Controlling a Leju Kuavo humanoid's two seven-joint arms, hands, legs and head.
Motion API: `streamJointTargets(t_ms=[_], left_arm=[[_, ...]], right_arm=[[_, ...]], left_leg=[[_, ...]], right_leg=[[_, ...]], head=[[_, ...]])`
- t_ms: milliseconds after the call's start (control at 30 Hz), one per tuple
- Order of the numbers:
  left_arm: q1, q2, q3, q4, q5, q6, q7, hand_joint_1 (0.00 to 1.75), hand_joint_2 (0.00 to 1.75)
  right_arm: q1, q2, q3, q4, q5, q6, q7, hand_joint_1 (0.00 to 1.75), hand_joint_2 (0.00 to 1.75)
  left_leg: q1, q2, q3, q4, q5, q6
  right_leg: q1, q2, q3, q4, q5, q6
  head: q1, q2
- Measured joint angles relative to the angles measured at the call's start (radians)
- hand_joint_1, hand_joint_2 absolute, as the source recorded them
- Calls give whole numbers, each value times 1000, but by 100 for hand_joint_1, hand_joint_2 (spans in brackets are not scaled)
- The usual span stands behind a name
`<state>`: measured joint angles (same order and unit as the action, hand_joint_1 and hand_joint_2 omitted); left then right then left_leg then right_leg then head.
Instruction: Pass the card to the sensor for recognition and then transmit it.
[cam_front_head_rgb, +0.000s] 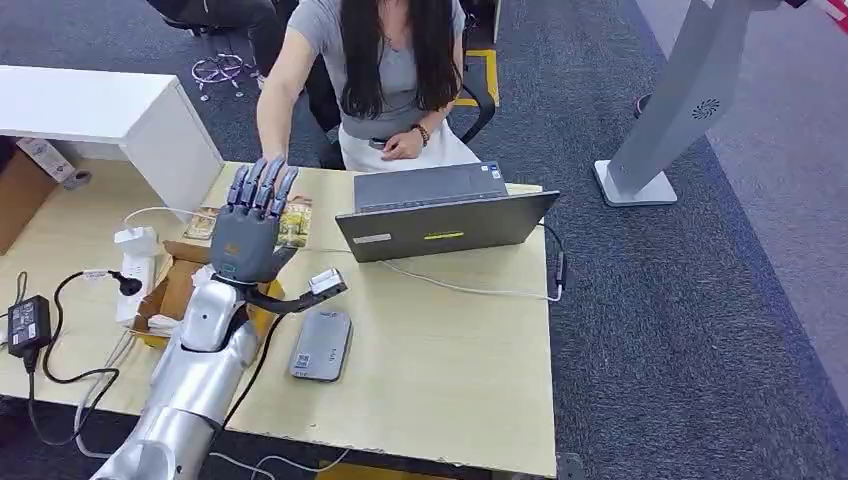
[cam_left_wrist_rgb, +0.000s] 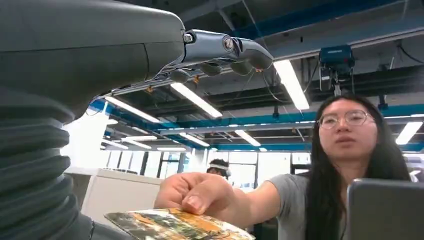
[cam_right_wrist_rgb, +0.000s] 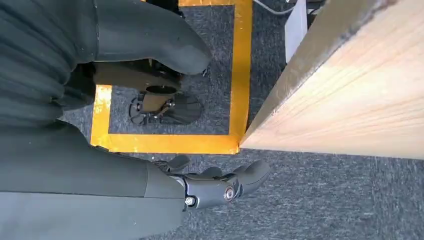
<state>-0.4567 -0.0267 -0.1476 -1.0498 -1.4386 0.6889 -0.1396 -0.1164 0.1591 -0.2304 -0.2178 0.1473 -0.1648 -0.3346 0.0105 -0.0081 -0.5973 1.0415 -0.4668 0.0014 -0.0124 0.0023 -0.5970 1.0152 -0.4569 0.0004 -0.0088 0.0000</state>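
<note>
Left robot hand (cam_front_head_rgb: 252, 228) is reaching out over the worktop (cam_front_head_rgb: 440, 340), fingers extended and slightly spread, palm down; the card (cam_front_head_rgb: 295, 220) is lying just under its fingertips, and whether the thumb is pressing it from below cannot be told. In the left wrist view, a person's hand (cam_left_wrist_rgb: 197, 192) is pinching the far edge of the card (cam_left_wrist_rgb: 175, 226) from above. The grey sensor (cam_front_head_rgb: 321, 344) is lying flat on the worktop, nearer the robot than the hand and beside its forearm. An open laptop (cam_front_head_rgb: 445, 215) is standing just right of the hand. Right robot hand (cam_right_wrist_rgb: 220, 182) is hanging beside the worktop edge above the carpet, fingers loosely apart, holding nothing.
</note>
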Motion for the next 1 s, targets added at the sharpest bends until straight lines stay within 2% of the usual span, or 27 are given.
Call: streamJointTargets(t_ms=[33,67,333,1000], left_arm=[[0,0,-1,1,3,0,0,0,175],[0,1,-2,1,6,0,0,175,175],[0,6,-8,11,48,0,-19,175,175],[-7,-2,-30,28,63,2,-29,175,175]], right_arm=[[0,0,0,0,0,0,0,0,175],[1,0,0,0,0,0,0,0,175],[1,0,0,0,21,5,2,0,175],[2,0,0,0,24,6,3,0,175]], left_leg=[[0,0,0,0,0,0],[0,0,0,0,0,0],[0,0,-1,0,0,0],[0,0,-1,0,0,0]], right_leg=[[0,0,0,0,0,0],[0,0,0,0,0,0],[0,0,-1,0,0,0],[0,1,-1,0,0,0]], head=[[0,0],[0,0],[0,0],[0,0]])
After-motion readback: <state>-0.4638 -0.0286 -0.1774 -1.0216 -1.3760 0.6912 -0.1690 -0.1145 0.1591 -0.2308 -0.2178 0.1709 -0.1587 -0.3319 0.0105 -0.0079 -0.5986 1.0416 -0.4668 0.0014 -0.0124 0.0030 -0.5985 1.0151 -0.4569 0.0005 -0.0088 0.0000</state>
